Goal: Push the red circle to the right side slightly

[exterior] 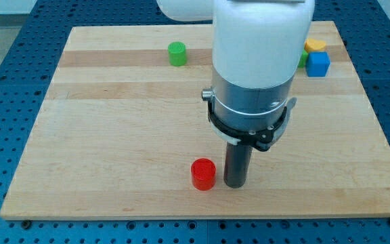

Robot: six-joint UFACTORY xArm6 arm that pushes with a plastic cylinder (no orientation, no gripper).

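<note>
The red circle [203, 174] is a short red cylinder standing near the bottom edge of the wooden board [114, 135], a little left of centre. My tip [235, 184] is the lower end of the dark rod. It rests on the board just to the right of the red circle, with a narrow gap between them. The white and silver arm body rises above the rod and hides the board behind it.
A green cylinder [177, 53] stands near the view's top, left of the arm. A blue cube [318, 64] and a yellow block [315, 45] sit at the top right; a green sliver shows beside the arm there. Blue pegboard surrounds the board.
</note>
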